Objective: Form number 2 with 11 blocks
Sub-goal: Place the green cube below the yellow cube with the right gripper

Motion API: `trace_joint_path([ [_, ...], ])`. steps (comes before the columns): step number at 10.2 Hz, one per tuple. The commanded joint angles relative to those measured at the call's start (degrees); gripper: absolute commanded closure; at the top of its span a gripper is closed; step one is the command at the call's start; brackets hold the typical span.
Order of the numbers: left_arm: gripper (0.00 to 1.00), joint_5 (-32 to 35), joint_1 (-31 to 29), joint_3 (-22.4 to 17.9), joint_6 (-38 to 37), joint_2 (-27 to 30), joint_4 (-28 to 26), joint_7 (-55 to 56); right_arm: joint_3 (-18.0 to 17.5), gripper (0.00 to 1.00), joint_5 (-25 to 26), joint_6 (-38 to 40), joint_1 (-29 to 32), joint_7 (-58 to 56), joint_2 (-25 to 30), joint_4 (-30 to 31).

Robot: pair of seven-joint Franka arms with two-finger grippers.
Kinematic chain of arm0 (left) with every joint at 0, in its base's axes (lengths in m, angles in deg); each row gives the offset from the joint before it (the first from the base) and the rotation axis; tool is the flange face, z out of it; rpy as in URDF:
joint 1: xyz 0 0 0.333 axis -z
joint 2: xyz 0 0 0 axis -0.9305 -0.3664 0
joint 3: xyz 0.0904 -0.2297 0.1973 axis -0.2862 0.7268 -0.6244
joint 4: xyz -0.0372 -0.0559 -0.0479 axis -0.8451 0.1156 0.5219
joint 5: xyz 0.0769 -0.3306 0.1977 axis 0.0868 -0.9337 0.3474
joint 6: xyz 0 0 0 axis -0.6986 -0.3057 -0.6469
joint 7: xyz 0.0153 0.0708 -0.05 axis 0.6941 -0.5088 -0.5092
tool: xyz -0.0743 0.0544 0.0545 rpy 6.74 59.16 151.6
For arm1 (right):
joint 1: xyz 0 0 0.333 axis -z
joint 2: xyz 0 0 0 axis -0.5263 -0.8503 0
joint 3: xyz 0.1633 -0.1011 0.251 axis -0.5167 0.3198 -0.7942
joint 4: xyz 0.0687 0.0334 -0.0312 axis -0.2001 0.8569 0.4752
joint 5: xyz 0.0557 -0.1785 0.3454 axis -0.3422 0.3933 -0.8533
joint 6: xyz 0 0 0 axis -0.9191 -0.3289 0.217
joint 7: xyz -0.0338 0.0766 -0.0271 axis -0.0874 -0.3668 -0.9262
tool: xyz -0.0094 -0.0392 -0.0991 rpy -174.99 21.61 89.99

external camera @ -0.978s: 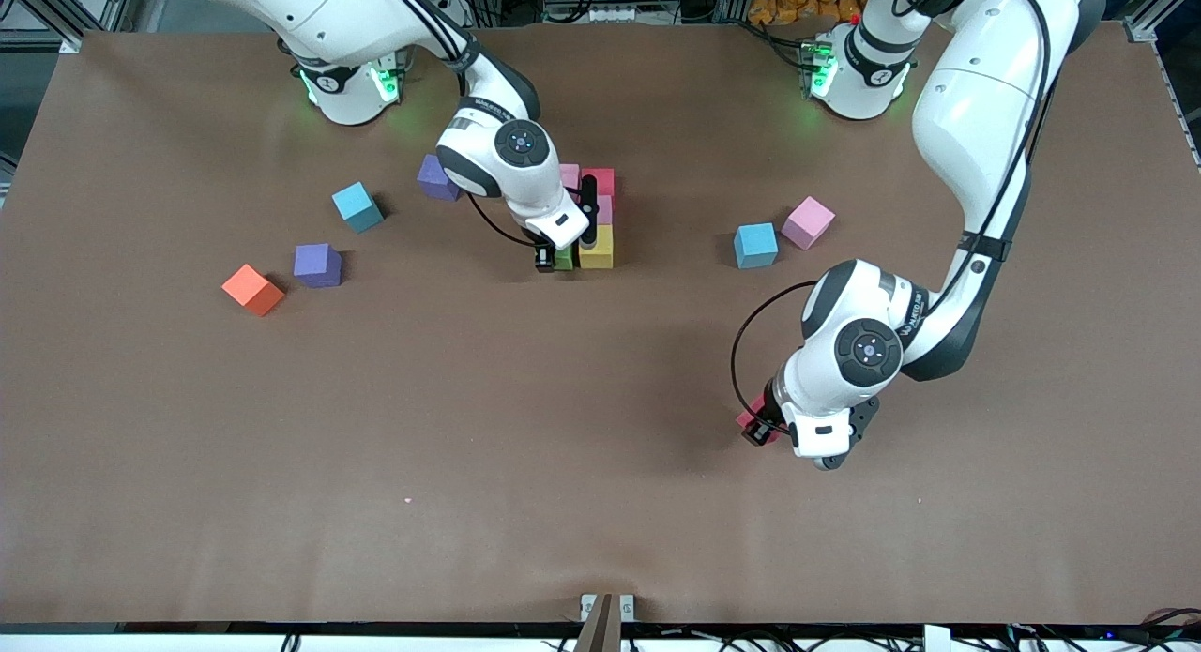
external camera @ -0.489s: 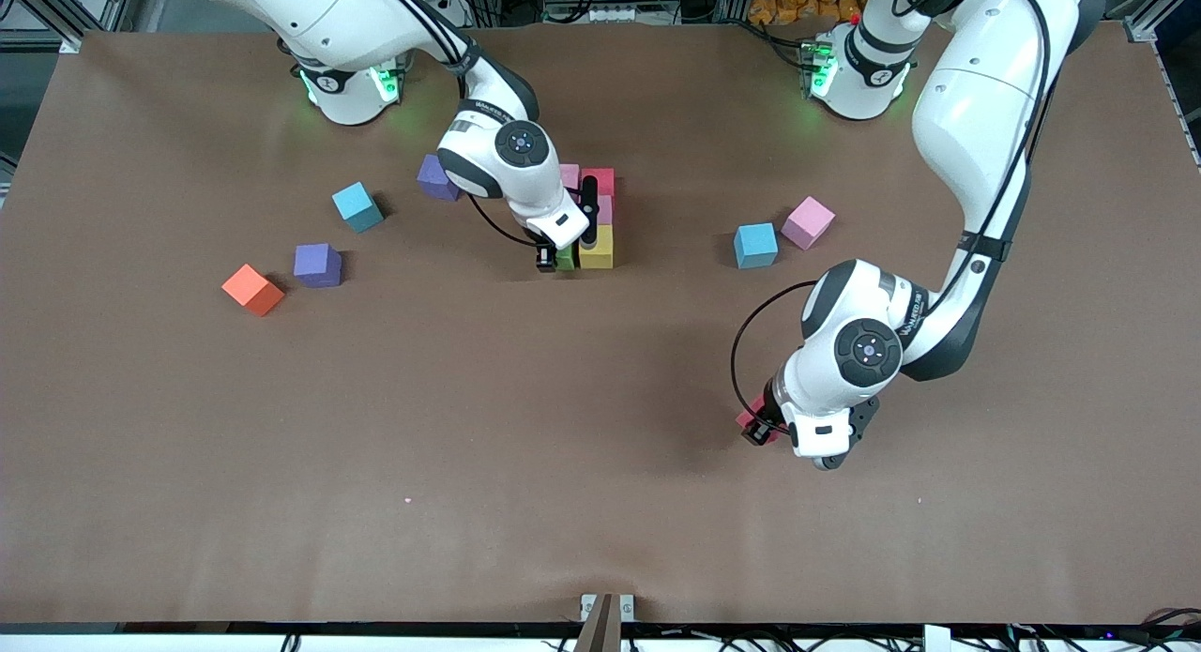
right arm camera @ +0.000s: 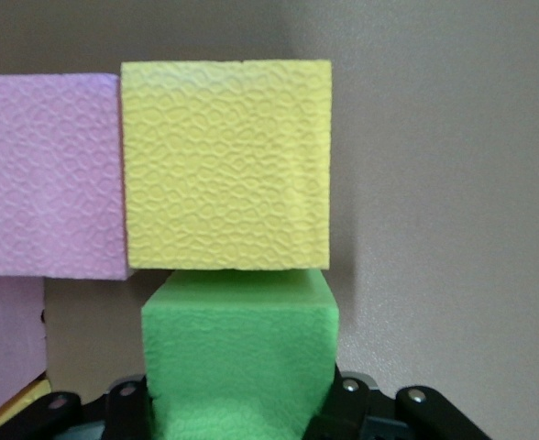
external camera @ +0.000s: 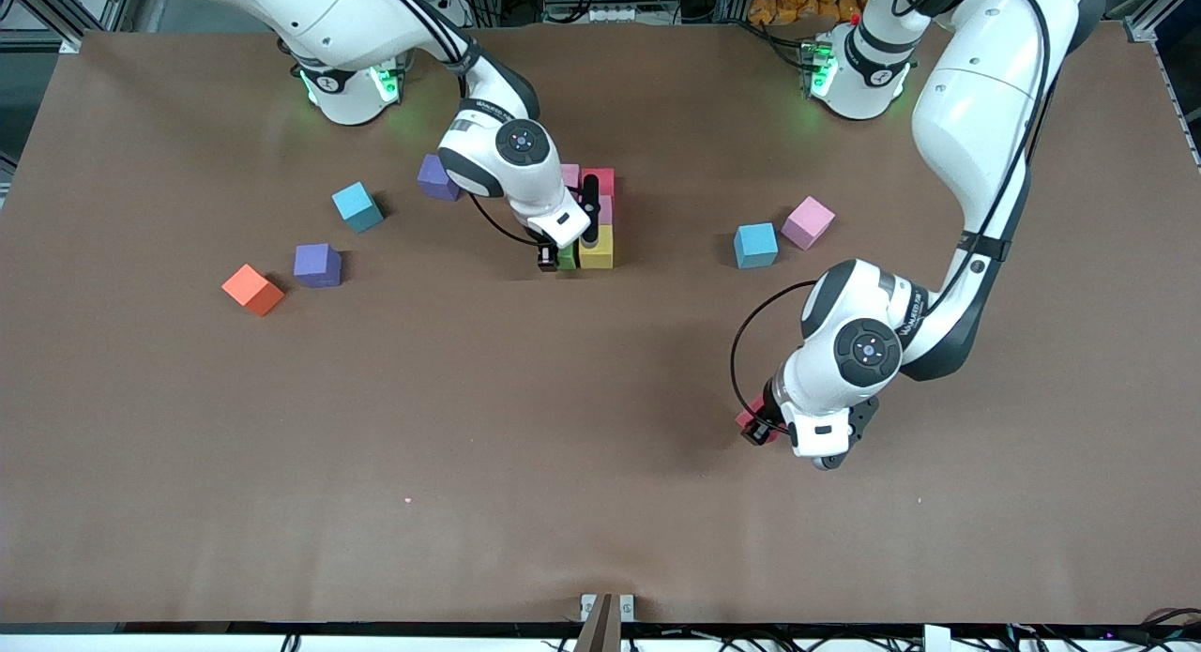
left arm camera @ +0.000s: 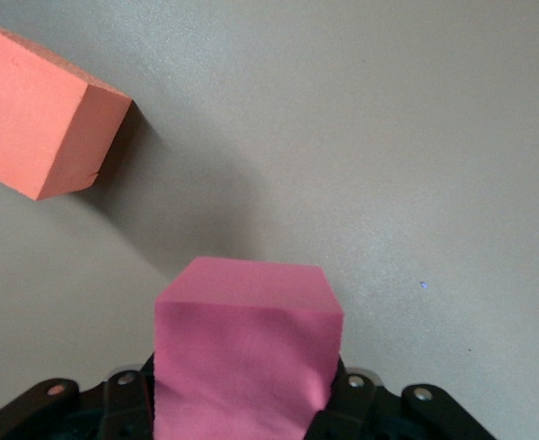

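Green block (right arm camera: 240, 353) between right gripper (right arm camera: 237, 403) jaws — touching yellow block (right arm camera: 225, 165)

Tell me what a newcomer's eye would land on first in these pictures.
First, the cluster of coloured blocks at mid-table, where the right gripper presses a green block against a yellow block. Next, the left gripper, nearer the front camera toward the left arm's end, shut on a pink block. Loose cyan, purple, orange and pink cubes lie scattered toward both ends.

Two arms (external camera: 976, 117), twelve blocks (external camera: 357, 206) seen from the front (two cyan).
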Motion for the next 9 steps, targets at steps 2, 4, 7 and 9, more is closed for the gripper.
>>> trace_joint_path([
  [2,0.86,-1.33,-0.05,0.07,-0.77,1.31,-1.01,0.83,0.00,0.75,1.72,-0.23,-0.62,1.82,-0.31,-0.45],
  [4,0.86,-1.42,-0.05,0.07,-0.59,1.31,-1.01,0.83,0.00,0.74,1.89,-0.23,-0.62,1.82,-0.66,-0.71],
  [7,0.86,-1.42,-0.05,0.15,-0.77,1.31,-1.01,0.83,-0.09,0.72,1.89,-0.23,-0.62,1.82,-1.01,-1.24],
  [9,0.86,-1.33,-0.05,0.15,-1.47,1.31,-1.01,0.83,-0.09,0.71,1.81,-0.23,-0.62,1.82,-1.10,-1.42],
])
